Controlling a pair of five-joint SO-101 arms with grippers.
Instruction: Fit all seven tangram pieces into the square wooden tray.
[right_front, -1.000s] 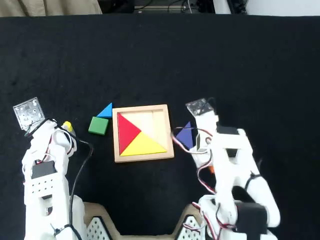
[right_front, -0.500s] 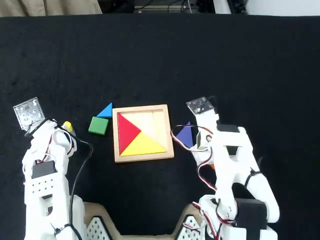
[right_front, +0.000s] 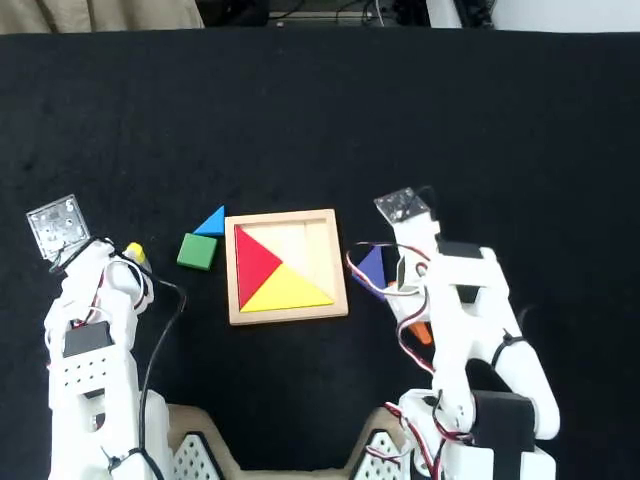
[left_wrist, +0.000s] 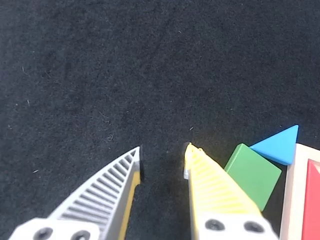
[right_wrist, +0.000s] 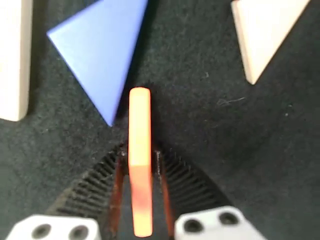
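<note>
The square wooden tray holds a red triangle and a yellow triangle. Left of it lie a green square and a small blue triangle. A violet-blue triangle lies just right of the tray. My right gripper is shut on an orange piece, held on edge above the cloth; this orange piece peeks out under the right arm. A cream triangle lies beyond it. My left gripper stands open over bare cloth, with the green square just beside its yellow finger.
Black cloth covers the table. The tray's rim sits beside the violet-blue triangle. The blue triangle touches the tray's edge. Wide free cloth lies behind the tray and to the far right.
The right arm has shifted slightly back, uncovering more of the violet-blue triangle and the orange piece. The left arm has not moved.
</note>
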